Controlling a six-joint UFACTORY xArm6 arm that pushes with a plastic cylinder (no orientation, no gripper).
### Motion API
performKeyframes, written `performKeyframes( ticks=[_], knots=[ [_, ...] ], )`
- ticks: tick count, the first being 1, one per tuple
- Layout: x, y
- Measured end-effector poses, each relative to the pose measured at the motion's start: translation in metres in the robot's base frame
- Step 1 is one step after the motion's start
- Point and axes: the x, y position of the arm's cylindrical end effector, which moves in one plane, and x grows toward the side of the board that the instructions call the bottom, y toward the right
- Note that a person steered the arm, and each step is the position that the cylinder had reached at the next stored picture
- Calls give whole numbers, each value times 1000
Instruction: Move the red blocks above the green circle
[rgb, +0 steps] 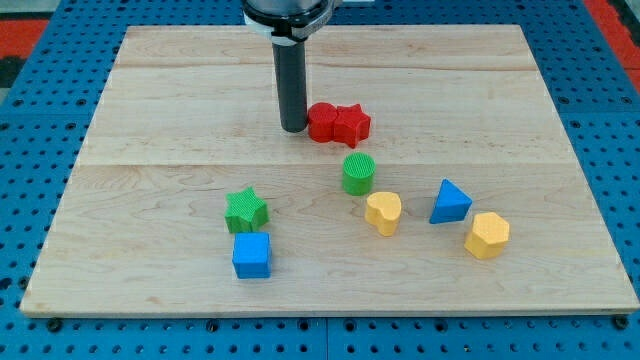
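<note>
Two red blocks sit touching each other just above the view's centre: a rounded red block (322, 123) on the left and a red star (351, 124) on the right. The green circle (358, 173), an upright cylinder, stands just below them with a small gap. My tip (293, 129) rests on the board right beside the left edge of the rounded red block, touching or nearly touching it. The dark rod rises straight up from there to the view's top.
A green star (246, 210) sits above a blue cube (251, 255) at the lower left. A yellow heart (383, 212), a blue triangle (450, 202) and a yellow hexagon (487, 235) lie at the lower right. The wooden board (150, 120) rests on a blue perforated surface.
</note>
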Motion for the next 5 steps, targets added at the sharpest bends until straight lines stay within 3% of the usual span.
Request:
performKeyframes(
  ticks=[3,5],
  knots=[
    [5,20],
    [73,20]
  ],
)
